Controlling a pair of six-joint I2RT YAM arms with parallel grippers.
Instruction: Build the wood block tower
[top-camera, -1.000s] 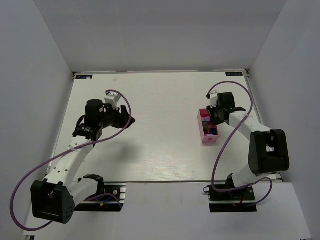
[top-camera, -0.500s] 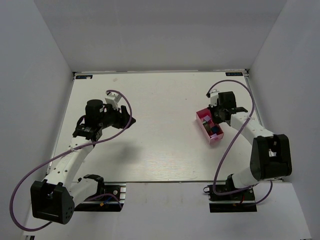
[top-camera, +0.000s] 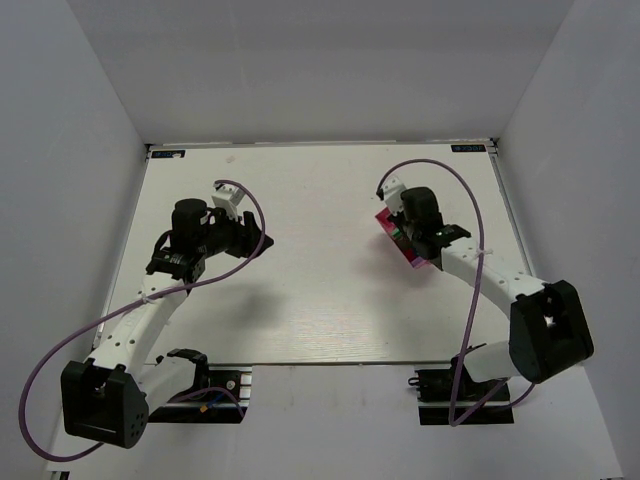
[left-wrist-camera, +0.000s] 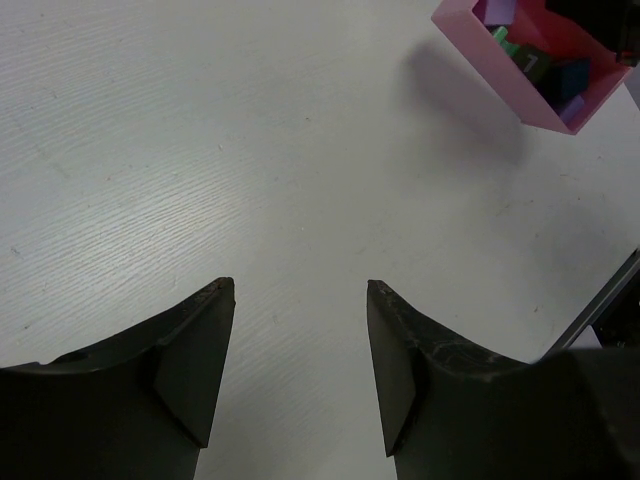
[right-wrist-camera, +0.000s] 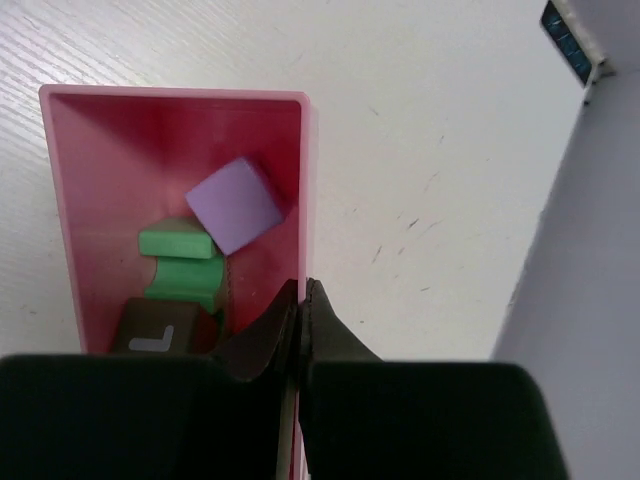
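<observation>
Tray (right-wrist-camera: 60, 200) right of table (top-camera: 320, 300) centre; wood blocks (right-wrist-camera: 238, 205) inside it. Right gripper (right-wrist-camera: 300, 290) on tray's side wall. Left gripper (left-wrist-camera: 298, 287) over table's left half, well apart.

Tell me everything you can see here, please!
table: one, white, under everything
walls: pale grey, around the table
pink tray: one, right of the table's middle, gripped by one side wall
purple block: at least one, inside the tray
green block: at least one, inside the tray, beside the purple one
dark block: one, brownish with a white mark, inside the tray
blue block: one, inside the tray
cables: two, purple, one looping along each arm
left arm: white and black, left side
right arm: white and black, right side
left fingers: black, open, over bare table
right fingers: black, shut on the tray's wall
</observation>
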